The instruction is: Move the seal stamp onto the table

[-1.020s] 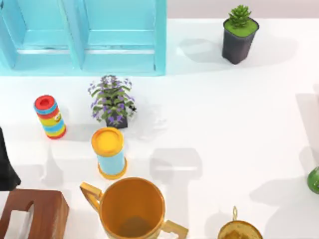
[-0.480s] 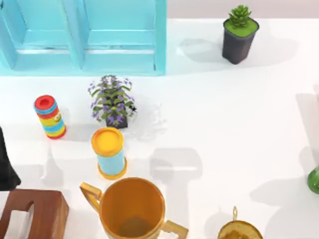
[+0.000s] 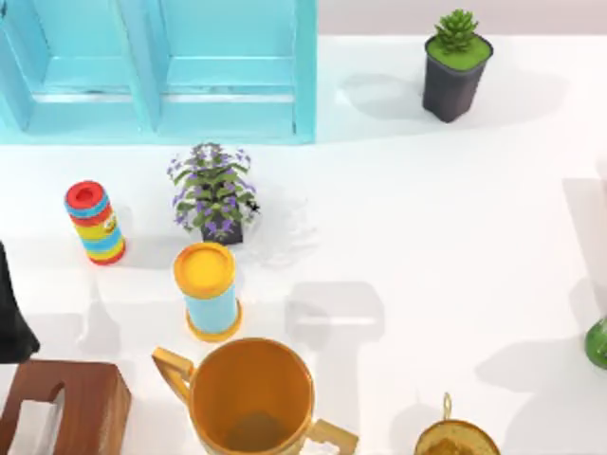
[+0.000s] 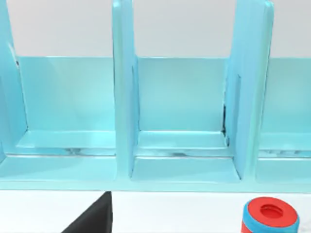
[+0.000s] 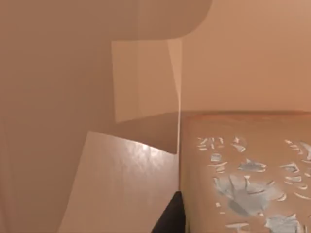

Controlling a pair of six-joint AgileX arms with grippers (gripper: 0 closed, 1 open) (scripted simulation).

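My right wrist camera is jammed right against the seal stamp [image 5: 243,170], pale-marked face up close; can't tell if that end effector has hold of it.

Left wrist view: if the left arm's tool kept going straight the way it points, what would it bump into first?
Probably the light-blue cabinet. It stands straight ahead, with bare white table before it. The striped can sits off to one side, likely missed, though depth is hard to judge.

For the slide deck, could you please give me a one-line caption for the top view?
Cluttered white table seen from above: light-blue cabinet, purple-flowered plant, blue-yellow cylinder, golden cup, potted succulent.
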